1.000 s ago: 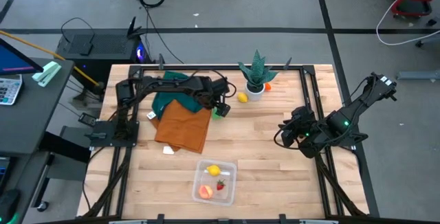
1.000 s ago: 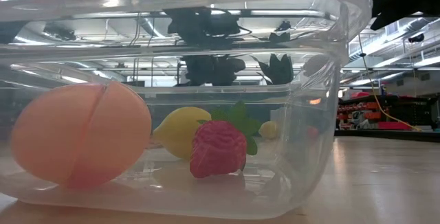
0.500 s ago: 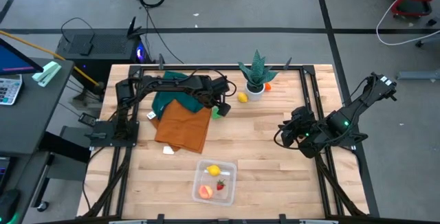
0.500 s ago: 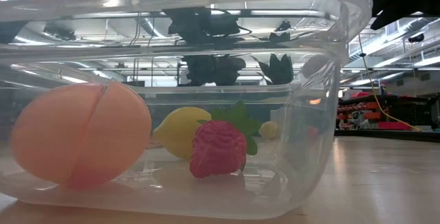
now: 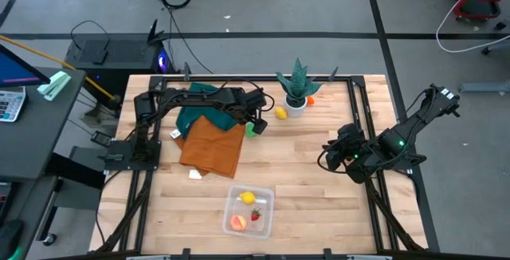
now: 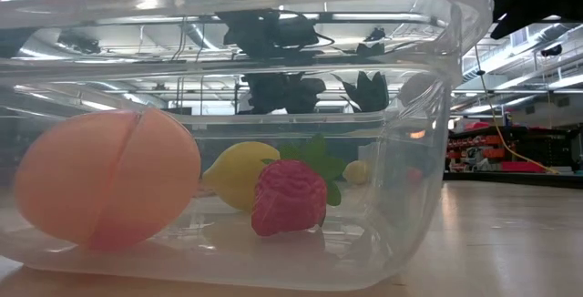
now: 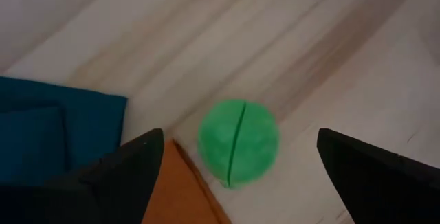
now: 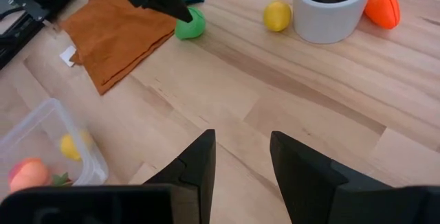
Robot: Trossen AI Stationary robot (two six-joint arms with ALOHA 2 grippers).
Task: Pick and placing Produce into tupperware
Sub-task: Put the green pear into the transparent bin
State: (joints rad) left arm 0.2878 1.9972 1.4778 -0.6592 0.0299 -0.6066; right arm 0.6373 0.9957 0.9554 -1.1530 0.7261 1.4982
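Observation:
A green ball-shaped piece of produce (image 7: 238, 141) rests on the wooden table beside the corner of an orange cloth (image 5: 213, 147). My left gripper (image 7: 240, 136) hangs just above it, open, with one finger on either side and not touching it. A yellow lemon (image 5: 280, 113) and an orange piece (image 5: 310, 99) lie by the white plant pot. The tupperware (image 5: 231, 204) stands near the front edge. In it lie a peach (image 6: 107, 188), a lemon (image 6: 239, 174) and a strawberry (image 6: 289, 197). My right gripper (image 8: 240, 138) waits open above the table's right side.
A spiky green plant in a white pot (image 5: 296, 100) stands at the far middle, right of the green ball. A teal cloth (image 5: 198, 112) lies under my left arm, behind the orange cloth. A small white tag (image 5: 195, 175) lies near the cloth's front corner.

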